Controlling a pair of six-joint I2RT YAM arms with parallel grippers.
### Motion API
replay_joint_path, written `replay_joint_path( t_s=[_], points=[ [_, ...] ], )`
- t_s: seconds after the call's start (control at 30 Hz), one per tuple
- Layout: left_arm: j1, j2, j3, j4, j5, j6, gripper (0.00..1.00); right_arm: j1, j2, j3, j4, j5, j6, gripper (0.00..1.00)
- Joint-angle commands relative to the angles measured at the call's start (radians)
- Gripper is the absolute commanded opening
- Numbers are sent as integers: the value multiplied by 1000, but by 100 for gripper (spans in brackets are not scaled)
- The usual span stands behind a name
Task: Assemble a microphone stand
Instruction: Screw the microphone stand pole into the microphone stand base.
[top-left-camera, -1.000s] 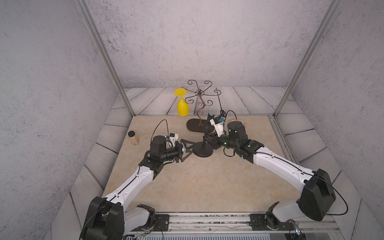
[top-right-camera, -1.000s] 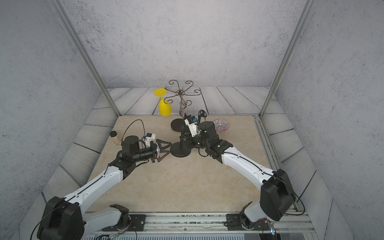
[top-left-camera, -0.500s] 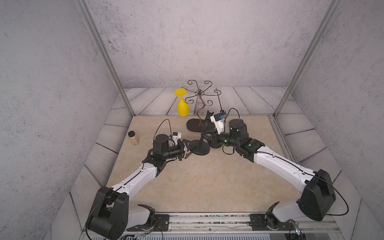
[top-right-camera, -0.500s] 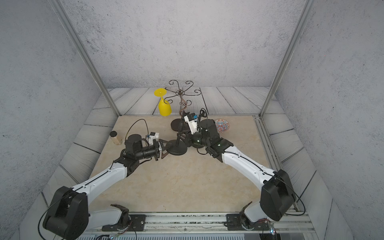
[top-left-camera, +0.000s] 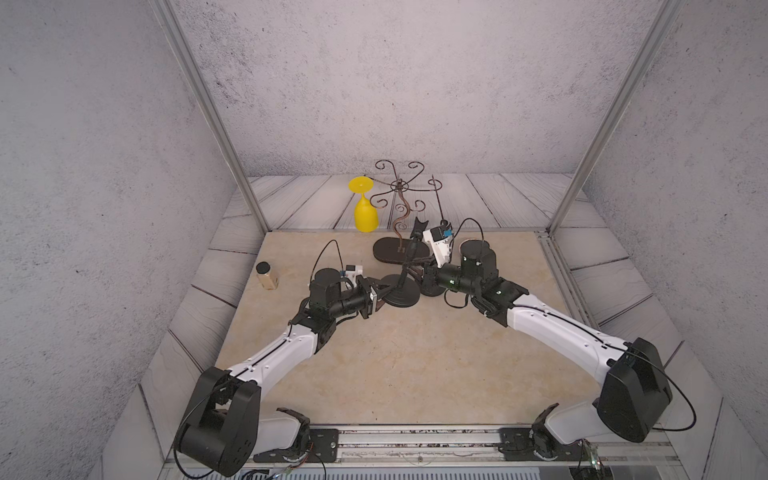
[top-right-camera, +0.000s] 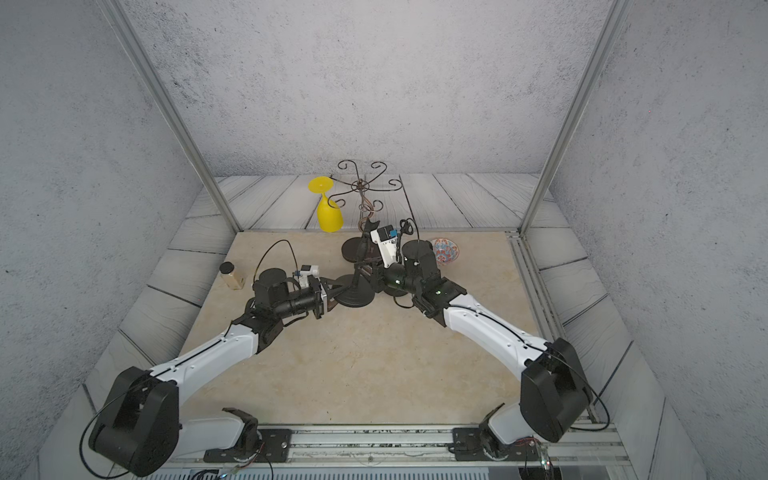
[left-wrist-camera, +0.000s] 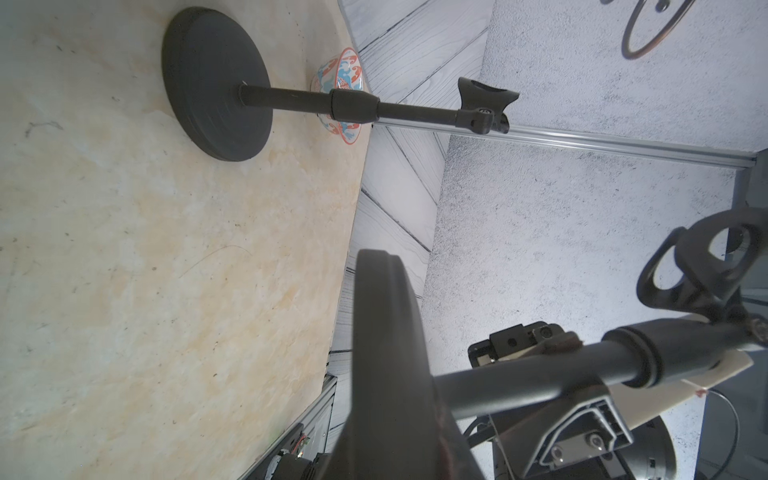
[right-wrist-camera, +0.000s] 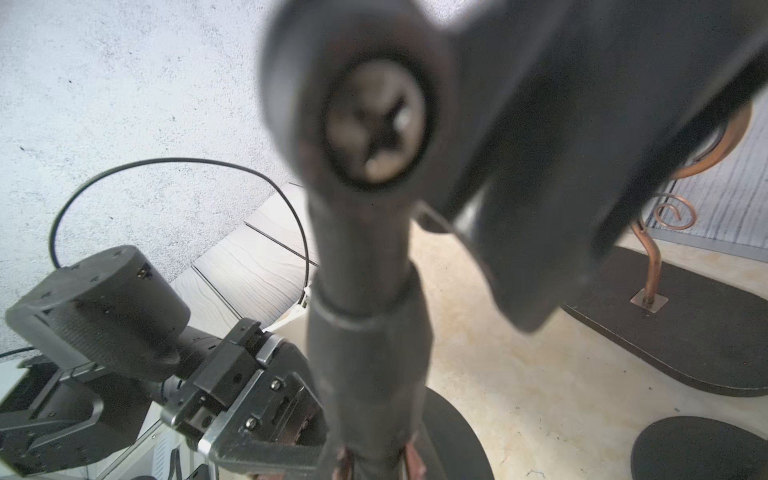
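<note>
Since a second ago my left gripper (top-left-camera: 380, 291) has reached in and pinched the rim of the base (top-left-camera: 405, 294). My right gripper (top-left-camera: 417, 272) clamps the pole (top-left-camera: 411, 251), which stands roughly upright from the base's centre, between both arms. I count two stands: this one and a finished stand (left-wrist-camera: 353, 106) beyond.

Grey speckled walls (top-left-camera: 415, 83), pale plank floor (top-left-camera: 498, 199), beige tabletop (top-left-camera: 395, 365), aluminium posts (top-left-camera: 210, 116).

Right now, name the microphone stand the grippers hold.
The left stand: left gripper on its base, right gripper on its pole. The right stand rests free near the bowl.
</note>
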Motion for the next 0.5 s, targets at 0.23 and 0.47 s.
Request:
replay_joint_path(
  t_s=[0.23, 0.47],
  points=[
    [-44, -36, 63, 120, -193, -8, 0, 207, 16, 11, -55, 629, 184, 0],
    [-49, -47, 65, 109, -250, 7, 0, 319, 102, 115, -87, 801, 304, 0]
  ],
)
